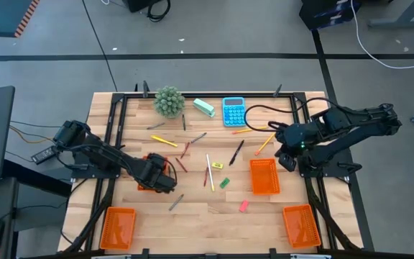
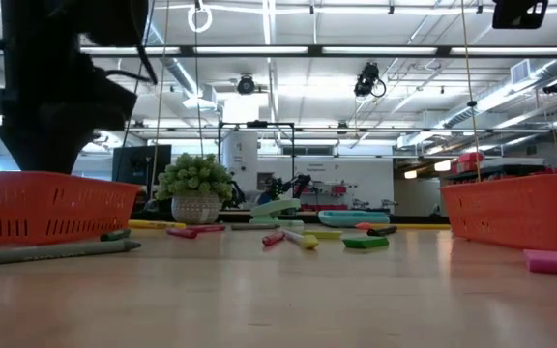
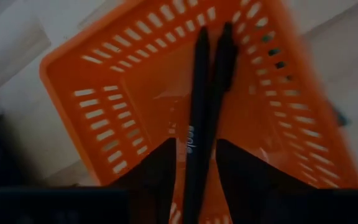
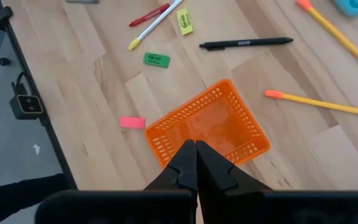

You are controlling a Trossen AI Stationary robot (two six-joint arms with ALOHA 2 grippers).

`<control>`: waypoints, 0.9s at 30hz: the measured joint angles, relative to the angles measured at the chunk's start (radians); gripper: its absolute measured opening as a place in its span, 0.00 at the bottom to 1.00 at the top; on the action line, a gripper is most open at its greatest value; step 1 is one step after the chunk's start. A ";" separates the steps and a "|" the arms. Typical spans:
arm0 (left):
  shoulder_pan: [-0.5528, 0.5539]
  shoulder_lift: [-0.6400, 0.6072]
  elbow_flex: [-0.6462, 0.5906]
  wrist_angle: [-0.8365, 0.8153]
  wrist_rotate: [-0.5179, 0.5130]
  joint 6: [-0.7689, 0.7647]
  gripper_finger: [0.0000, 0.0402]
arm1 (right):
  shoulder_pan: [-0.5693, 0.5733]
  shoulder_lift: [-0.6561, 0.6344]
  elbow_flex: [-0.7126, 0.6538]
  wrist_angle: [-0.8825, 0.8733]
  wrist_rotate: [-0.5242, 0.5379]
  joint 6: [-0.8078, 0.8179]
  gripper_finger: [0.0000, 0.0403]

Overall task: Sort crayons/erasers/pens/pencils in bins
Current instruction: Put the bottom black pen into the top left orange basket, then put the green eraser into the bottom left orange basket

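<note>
Pale wooden boards form the table (image 1: 192, 216), which is framed by black rails and set on a grey floor. Four orange bins are seen on it, and the bin near the table's middle (image 1: 264, 176) is taken as the landmark. Well to the left of that bin, the left gripper (image 3: 194, 168) is poised over another bin (image 3: 135, 106); its fingers (image 3: 160, 171) are spread apart, and a black pen (image 3: 194, 124) is seen between them, reaching down into that bin beside a second pen (image 3: 224, 59). Whether the pen is touched by the fingers cannot be told. Just beyond the landmark bin's far right corner, the right gripper (image 4: 196, 163) is held above the table with its fingers pressed together and nothing between them. Left of the landmark bin, a green eraser (image 1: 225, 183), a yellow-green eraser (image 1: 217, 166) and a pencil (image 1: 208, 167) are scattered; a pink eraser (image 1: 244, 206) lies just in front of it. A blue calculator (image 1: 233, 111) is placed well behind it.
</note>
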 joint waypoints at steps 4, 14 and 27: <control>0.000 0.000 0.072 -0.042 -0.019 0.001 0.36 | 0.000 0.000 0.000 0.044 -0.029 -0.073 0.01; -0.003 0.000 0.273 -0.091 -0.130 0.002 0.41 | -0.001 0.059 0.000 0.156 -0.040 -0.164 0.10; -0.050 0.000 0.542 -0.095 -0.411 0.184 0.41 | 0.047 0.334 0.000 0.386 -0.040 -0.291 0.43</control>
